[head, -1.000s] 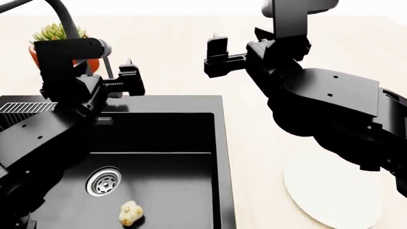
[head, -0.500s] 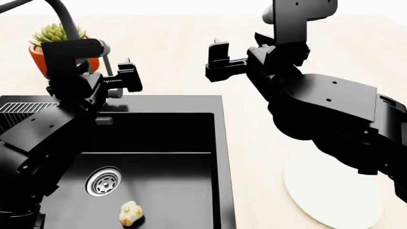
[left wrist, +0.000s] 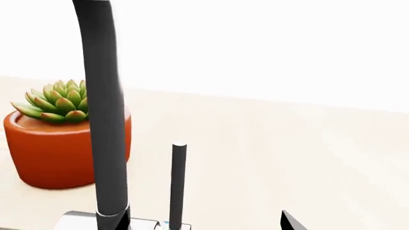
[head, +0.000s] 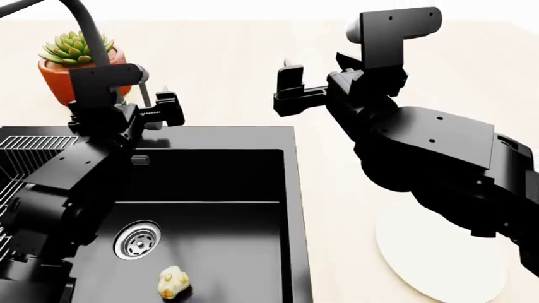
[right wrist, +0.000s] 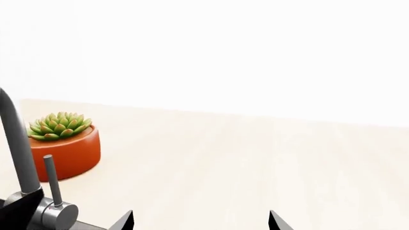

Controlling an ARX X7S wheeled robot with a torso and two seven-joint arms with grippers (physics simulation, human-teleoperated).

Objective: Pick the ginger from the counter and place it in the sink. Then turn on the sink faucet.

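Observation:
The knobbly pale ginger (head: 173, 282) lies on the floor of the black sink (head: 211, 180), close to the round steel drain (head: 136, 240). Behind the basin rises the dark gooseneck sink faucet (head: 82, 25) (left wrist: 105, 120) (right wrist: 16, 143). My left gripper (head: 160, 108) (left wrist: 204, 226) is open short of the thin lever (head: 145, 90) (left wrist: 177, 184), which stands ahead of its fingers, untouched. My right gripper (head: 291, 85) (right wrist: 201, 221) hangs open and holds nothing above the beige counter (head: 236, 57), to the right of the faucet.
A succulent in an orange pot (head: 76, 53) (left wrist: 61, 139) stands just behind the faucet. A wire rack (head: 34, 146) sits at the sink's left side. A white plate (head: 438, 255) lies on the counter at the right, partly under my right arm.
My left arm has shifted, bringing its gripper closer to the faucet lever. The right arm has barely moved. The ginger stays where it was in the sink.

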